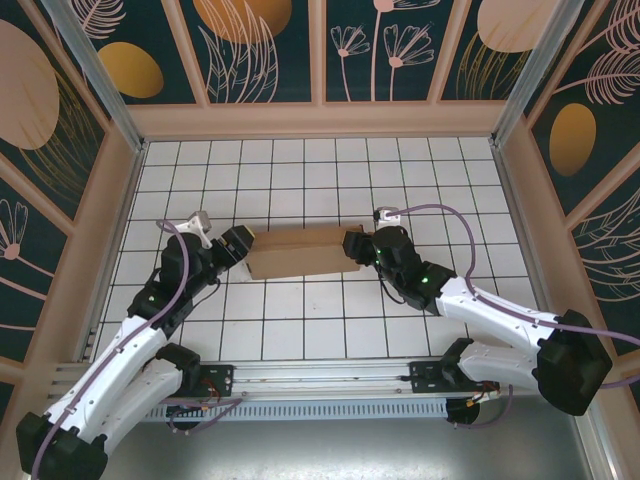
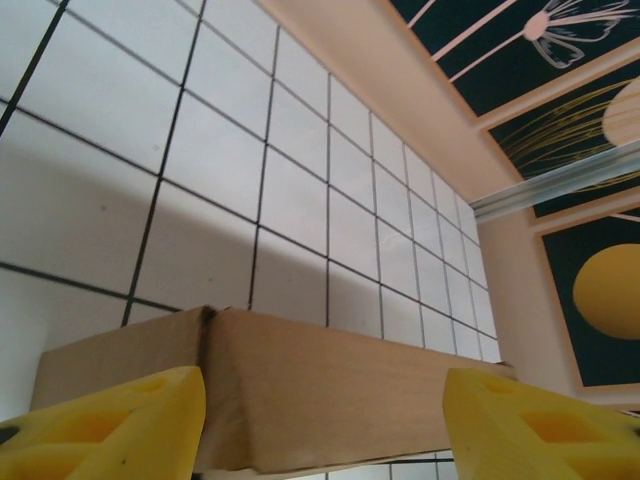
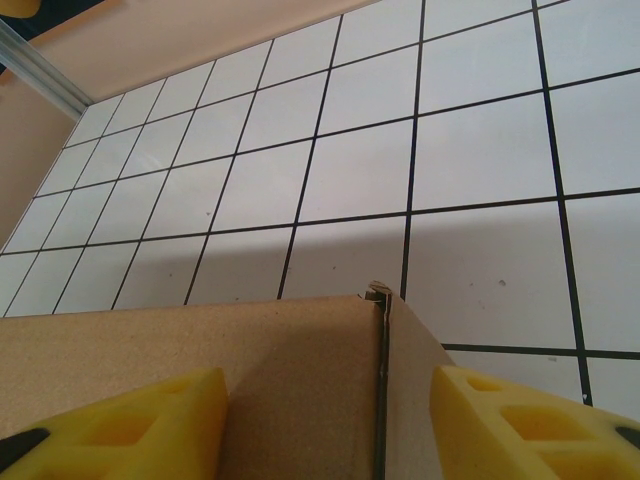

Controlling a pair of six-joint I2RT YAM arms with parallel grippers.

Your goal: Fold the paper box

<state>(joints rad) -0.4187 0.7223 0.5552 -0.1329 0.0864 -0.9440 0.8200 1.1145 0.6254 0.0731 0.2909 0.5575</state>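
Note:
The paper box [image 1: 300, 251] is a brown cardboard shape, folded up and lying across the middle of the tiled floor. My left gripper [image 1: 238, 243] is at its left end and my right gripper [image 1: 357, 243] at its right end. In the left wrist view the box's side [image 2: 330, 375] with a corner crease spans the space ahead of the gripper [image 2: 325, 435]; its yellow fingers [image 2: 110, 425] stand wide apart, open. In the right wrist view a box panel [image 3: 280, 360] with a slit at its corner lies under the open gripper [image 3: 330, 430].
Beige walls [image 1: 320, 118] with dark floral panels close in the white tiled floor [image 1: 300, 170] on three sides. A metal rail [image 1: 320, 375] with the arm bases runs along the near edge. Purple cables [image 1: 440, 212] loop off both wrists.

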